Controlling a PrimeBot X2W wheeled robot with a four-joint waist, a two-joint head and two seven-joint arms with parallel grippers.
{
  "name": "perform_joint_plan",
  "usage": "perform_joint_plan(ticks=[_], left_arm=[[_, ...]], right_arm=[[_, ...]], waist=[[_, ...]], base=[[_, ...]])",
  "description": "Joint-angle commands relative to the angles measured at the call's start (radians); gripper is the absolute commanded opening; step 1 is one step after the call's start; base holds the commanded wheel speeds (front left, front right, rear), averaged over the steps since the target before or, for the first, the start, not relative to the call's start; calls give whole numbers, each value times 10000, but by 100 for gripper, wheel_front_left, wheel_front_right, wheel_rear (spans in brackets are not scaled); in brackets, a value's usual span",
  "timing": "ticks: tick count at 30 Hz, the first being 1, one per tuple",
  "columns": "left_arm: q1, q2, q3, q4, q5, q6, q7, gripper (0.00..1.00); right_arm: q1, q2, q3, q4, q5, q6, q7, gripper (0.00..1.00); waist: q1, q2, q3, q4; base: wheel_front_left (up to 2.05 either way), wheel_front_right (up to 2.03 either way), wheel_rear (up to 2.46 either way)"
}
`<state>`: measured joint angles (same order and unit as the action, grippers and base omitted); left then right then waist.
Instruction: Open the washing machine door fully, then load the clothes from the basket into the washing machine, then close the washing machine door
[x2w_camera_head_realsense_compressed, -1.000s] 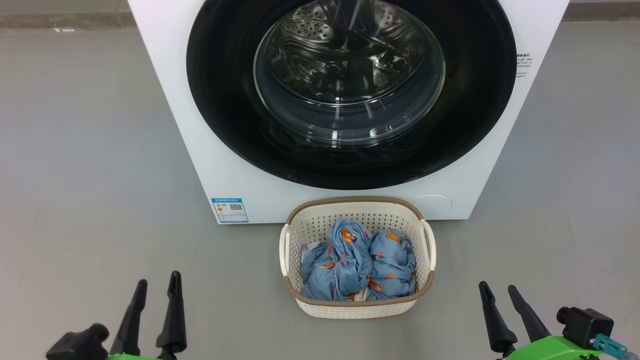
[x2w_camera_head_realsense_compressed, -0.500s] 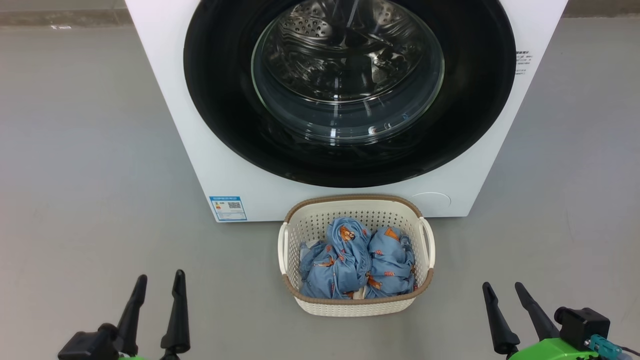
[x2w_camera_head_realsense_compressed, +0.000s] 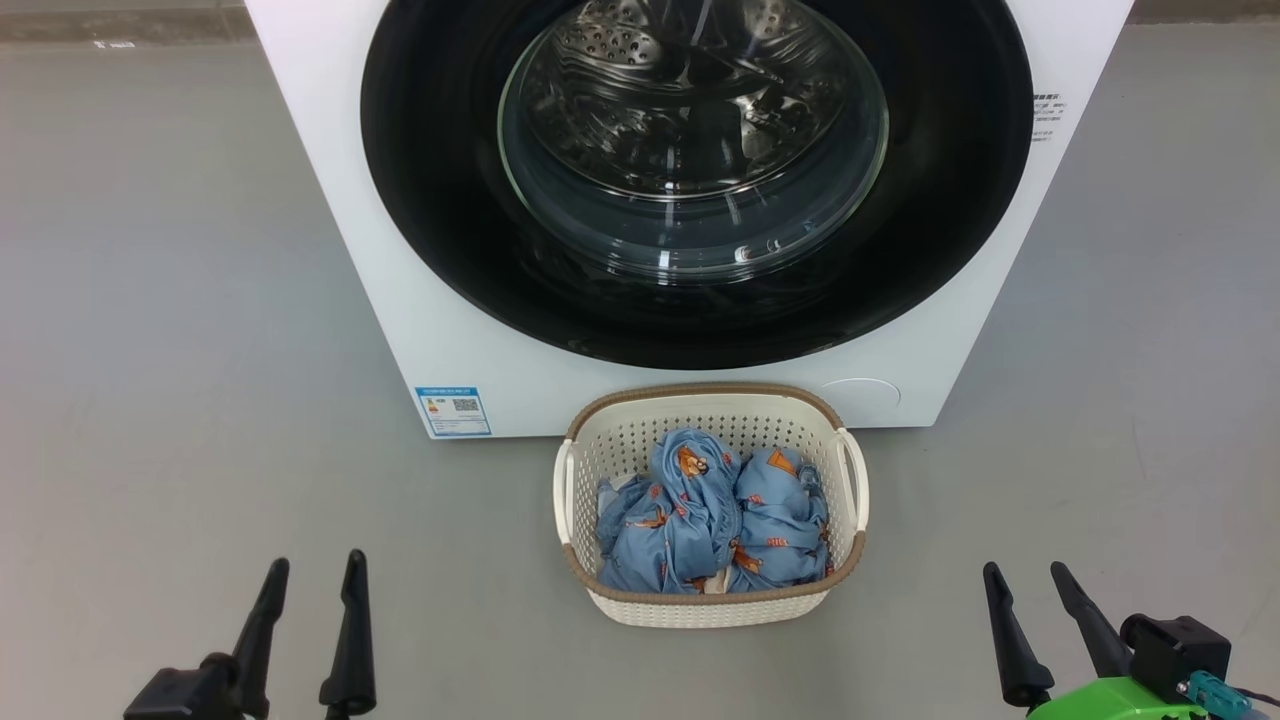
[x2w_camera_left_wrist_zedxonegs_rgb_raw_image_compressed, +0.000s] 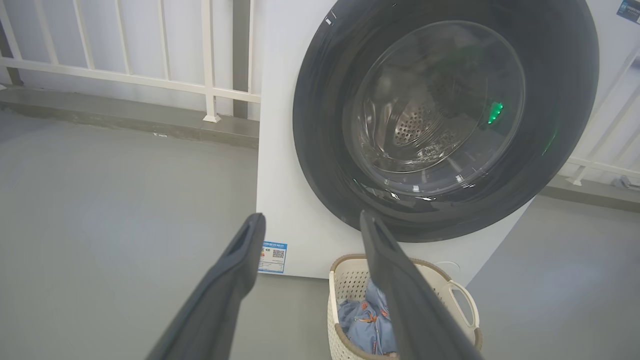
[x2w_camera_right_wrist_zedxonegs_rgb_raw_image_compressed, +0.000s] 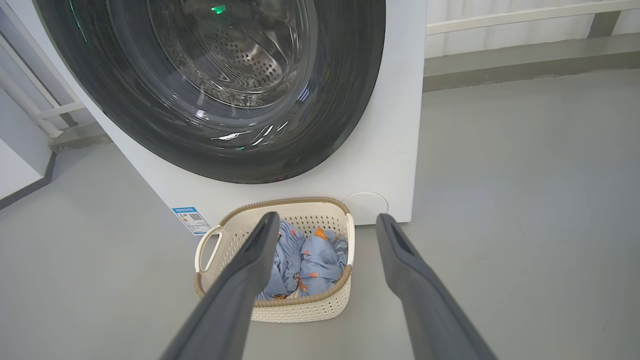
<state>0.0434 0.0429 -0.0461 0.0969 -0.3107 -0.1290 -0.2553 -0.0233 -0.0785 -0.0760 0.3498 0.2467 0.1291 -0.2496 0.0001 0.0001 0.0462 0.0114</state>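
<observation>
The basket (x2w_camera_head_realsense_compressed: 712, 608) is sitting on the smooth grey floor (x2w_camera_head_realsense_compressed: 150, 350) just in front of the washing machine (x2w_camera_head_realsense_compressed: 330, 200), below the lower edge of the washing machine door (x2w_camera_head_realsense_compressed: 440, 200). It is holding the clothes (x2w_camera_head_realsense_compressed: 710, 525): light blue fabric with small orange-brown prints, bunched into two crumpled mounds that are covering its bottom and lying below the rim. The basket is showing cream-white perforated plastic walls, rounded corners, a brown woven-look rim and a looped handle on each side. The door is lying shut against the machine's flat white front, a wide glossy black ring around a bulging clear glass bowl (x2w_camera_head_realsense_compressed: 690, 140); through the glass the steel drum is showing its punched holes. A small blue label sticker (x2w_camera_head_realsense_compressed: 453, 410) is sitting at the front's lower left corner. The left gripper (x2w_camera_head_realsense_compressed: 316, 560) is hovering low on the left, well apart from the basket, its long dark tapering fingers spread and holding nothing. The right gripper (x2w_camera_head_realsense_compressed: 1024, 568) is hovering low on the right, its fingers likewise parted and empty
</observation>
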Motion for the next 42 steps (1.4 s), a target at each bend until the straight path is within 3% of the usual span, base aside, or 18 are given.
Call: perform_joint_plan(ticks=[1,23,42], left_arm=[[-245,117,387,-143,104,-17,-65,100],[-513,100,619,390,423,-17,-65,100],[-619,81,760,436,352,-17,-65,100]], right_arm=[[-207,-29,195,-270,-46,16,-122,100],[-240,104,-58,-416,-188,16,-122,100],[-376,127,-129,-444,-235,16,-122,100]], waist=[[-1,-1,-2,-2],[-1,-1,127,-39],[-1,-1,206,-63]], base=[[0,0,0],[9,9,-17],[107,107,-214]])
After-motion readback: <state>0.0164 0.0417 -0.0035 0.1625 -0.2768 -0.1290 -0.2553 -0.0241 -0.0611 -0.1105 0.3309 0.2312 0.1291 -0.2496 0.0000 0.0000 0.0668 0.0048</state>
